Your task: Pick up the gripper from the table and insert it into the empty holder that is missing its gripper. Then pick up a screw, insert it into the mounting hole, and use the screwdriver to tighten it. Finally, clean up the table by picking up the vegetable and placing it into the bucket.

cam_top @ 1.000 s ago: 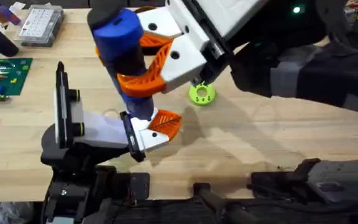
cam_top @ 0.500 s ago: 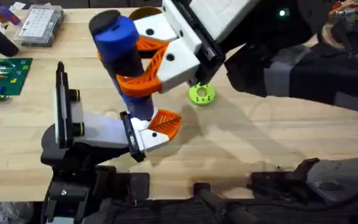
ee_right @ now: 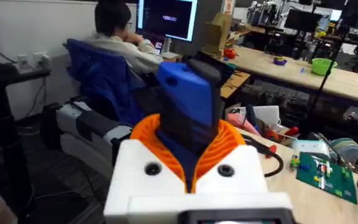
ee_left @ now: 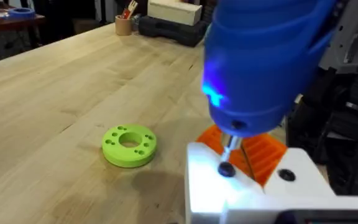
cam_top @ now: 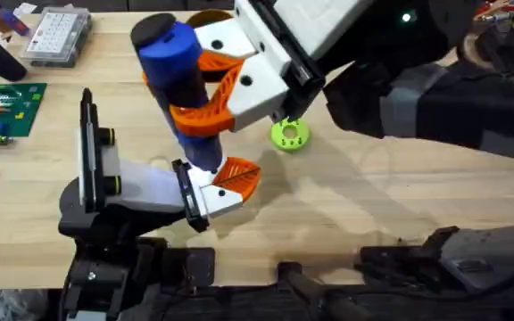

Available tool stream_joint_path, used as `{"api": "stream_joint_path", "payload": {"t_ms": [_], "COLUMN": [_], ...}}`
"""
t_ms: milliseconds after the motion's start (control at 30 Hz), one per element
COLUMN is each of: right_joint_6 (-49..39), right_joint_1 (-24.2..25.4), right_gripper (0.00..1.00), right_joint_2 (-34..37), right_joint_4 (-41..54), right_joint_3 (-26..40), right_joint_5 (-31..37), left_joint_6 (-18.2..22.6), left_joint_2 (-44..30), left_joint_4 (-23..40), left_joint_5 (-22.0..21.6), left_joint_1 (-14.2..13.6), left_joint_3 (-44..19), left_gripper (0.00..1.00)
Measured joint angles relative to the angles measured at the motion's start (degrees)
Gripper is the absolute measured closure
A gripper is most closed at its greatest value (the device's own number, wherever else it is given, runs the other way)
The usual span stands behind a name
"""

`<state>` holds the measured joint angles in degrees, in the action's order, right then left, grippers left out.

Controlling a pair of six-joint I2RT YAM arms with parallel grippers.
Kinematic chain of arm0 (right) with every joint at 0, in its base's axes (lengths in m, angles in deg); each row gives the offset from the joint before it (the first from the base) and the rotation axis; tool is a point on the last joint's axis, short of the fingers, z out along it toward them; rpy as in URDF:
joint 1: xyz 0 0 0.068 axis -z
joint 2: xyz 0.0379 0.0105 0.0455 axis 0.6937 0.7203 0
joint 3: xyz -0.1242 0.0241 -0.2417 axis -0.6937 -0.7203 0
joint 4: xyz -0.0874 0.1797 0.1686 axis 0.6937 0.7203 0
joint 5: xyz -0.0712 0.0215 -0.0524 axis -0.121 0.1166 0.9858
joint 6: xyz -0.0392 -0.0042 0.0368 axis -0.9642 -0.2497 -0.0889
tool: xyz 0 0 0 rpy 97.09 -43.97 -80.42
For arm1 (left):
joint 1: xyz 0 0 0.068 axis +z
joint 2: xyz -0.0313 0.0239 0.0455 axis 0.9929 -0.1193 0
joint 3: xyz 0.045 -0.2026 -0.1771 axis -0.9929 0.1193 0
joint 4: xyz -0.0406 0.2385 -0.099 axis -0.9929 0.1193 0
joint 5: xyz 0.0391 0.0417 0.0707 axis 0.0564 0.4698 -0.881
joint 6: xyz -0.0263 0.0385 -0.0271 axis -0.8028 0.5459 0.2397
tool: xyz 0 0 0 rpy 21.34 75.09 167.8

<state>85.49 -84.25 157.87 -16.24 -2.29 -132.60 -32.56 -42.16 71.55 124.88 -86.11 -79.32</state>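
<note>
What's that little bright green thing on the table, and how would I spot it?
Start at the wooden table, then the fat blue screwdriver near its middle. Just beside it lies a lime-green disc, flat, with a big centre hole ringed by small holes, the one bright green round piece there.

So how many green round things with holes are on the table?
1. The green disc lies on the table beside the blue screwdriver. Others may be hidden under the arms.
</note>
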Motion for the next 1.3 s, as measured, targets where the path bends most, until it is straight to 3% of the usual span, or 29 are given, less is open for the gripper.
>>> {"api": "stream_joint_path", "payload": {"t_ms": [1300], "right_joint_6": [-0.22], "right_joint_1": [0.17], "right_gripper": [0.968], "right_joint_2": [0.00], "right_joint_4": [0.00], "right_joint_3": [-1.11], "right_joint_5": [-0.15], "left_joint_6": [0.00], "left_joint_2": [0.00], "left_joint_4": [0.01], "left_joint_5": [0.00], "left_joint_1": [0.00], "left_joint_3": [0.00], "left_gripper": [0.985]}}
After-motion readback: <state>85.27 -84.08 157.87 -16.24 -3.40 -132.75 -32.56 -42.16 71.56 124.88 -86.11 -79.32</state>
